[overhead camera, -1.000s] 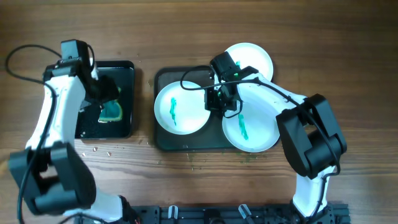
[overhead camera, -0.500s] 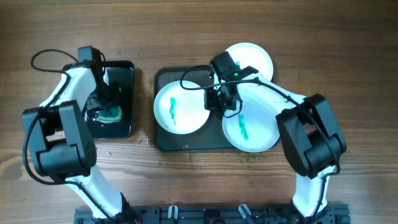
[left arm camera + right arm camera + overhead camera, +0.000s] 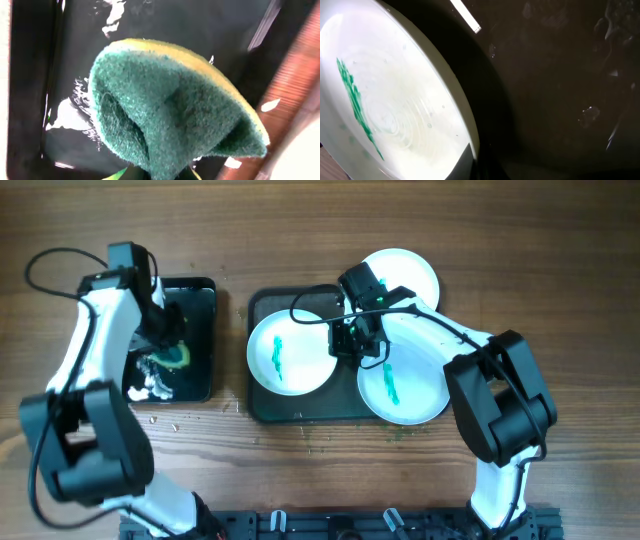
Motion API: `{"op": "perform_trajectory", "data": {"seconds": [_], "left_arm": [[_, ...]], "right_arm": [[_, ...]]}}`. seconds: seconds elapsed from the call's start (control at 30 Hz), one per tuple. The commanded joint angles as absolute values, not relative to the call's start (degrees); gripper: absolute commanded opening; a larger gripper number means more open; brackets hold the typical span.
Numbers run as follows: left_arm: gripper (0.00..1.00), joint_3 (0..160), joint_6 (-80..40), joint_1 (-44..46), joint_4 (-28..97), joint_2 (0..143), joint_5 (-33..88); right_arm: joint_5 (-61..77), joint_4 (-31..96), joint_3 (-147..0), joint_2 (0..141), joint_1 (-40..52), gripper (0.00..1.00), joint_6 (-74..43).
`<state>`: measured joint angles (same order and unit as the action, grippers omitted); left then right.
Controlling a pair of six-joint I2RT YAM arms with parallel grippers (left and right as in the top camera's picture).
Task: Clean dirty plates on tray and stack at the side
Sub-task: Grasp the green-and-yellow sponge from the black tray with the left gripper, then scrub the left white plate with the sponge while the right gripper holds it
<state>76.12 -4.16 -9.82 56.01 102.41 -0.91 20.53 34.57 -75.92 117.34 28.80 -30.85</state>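
Sponge lifted over the basin, two smeared plates waiting on the tray

The left gripper [image 3: 165,350] is closed on a green-and-yellow sponge [image 3: 170,110], held above the wet black basin [image 3: 200,295] that sits on the table [image 3: 560,280] to the left of the tray [image 3: 300,410]. On the tray lie a left plate [image 3: 295,365] and a right plate [image 3: 415,395], each white with a green smear. The right gripper [image 3: 358,345] is low over the tray between them, at the left plate's rim; whether it grips anything cannot be told. Another smeared plate [image 3: 405,272] rests by the tray's upper right corner.
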Motion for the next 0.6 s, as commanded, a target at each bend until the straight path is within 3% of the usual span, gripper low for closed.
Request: {"op": "perform_trajectory", "data": {"seconds": [0.0, 0.13, 0.33, 0.57], "left_arm": [[0.04, 77.3, -4.95, -9.13, 58.59, 100.09, 9.02], [0.04, 77.19, -6.55, -4.36, 58.72, 100.09, 18.81], [0.04, 69.63, -20.86, 11.05, 47.07, 100.95, 19.0], [0.04, 68.07, -30.89, 18.81, 38.98, 110.1, 7.38]], "right_arm": [[22.55, 33.71, -77.03, 118.61, 28.97, 0.04, -31.68], [23.03, 33.65, -77.03, 118.61, 28.97, 0.04, -31.66], [23.22, 33.91, -77.03, 118.61, 28.97, 0.04, -31.46], [23.66, 34.57, -77.03, 118.61, 28.97, 0.04, -30.89]]}}
